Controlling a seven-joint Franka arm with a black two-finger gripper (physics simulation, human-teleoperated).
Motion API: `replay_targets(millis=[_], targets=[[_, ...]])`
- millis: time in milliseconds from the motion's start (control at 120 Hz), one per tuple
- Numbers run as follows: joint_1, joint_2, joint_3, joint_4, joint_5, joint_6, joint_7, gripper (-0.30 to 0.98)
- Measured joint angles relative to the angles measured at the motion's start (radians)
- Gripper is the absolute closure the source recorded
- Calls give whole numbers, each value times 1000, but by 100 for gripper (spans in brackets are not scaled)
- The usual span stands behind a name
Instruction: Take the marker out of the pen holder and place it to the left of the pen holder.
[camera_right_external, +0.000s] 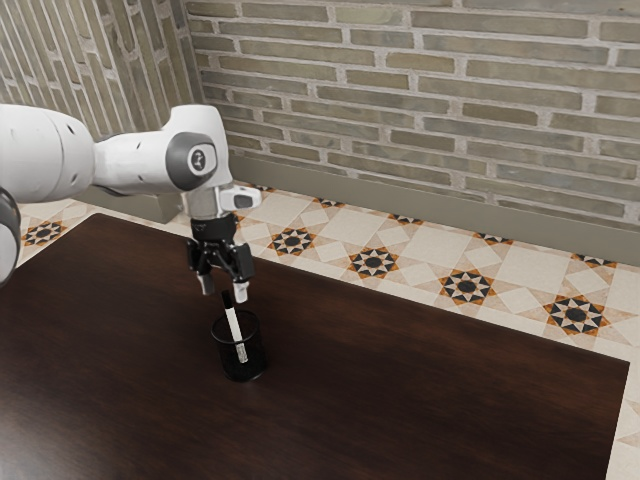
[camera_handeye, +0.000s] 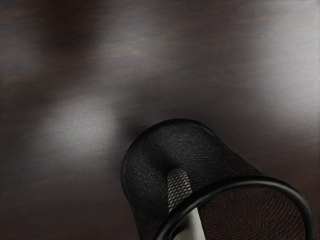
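Marker (camera_right_external: 234, 324), one: white with a dark upper end, housed in the pen holder (camera_right_external: 252, 367), leaning, its top above the rim. Pen holder: black mesh, upright on the desk (camera_right_external: 400, 370). Gripper (camera_right_external: 225, 290), one: over the marker's upper end, fingers (camera_right_external: 241, 291) apart, nothing clamped. Completed: approach, by appearance nearly so. Outstanding: closing on the marker, lifting it clear, laying it left of the pen holder, letting go.
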Motion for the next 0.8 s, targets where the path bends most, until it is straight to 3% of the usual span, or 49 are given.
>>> replay_targets(millis=[150, 317, 433, 600, 800], targets=[[0, 1, -3, -8, -1, 4, 10, 7], [-3, 2, -7, -6, -1, 8, 15, 46], [-7, -1, -17, -6, 0, 9, 16, 62], [-8, -9, -26, -4, 4, 9, 15, 72], [-3, -142, -16, -2, 22, -80, 13, 76]])
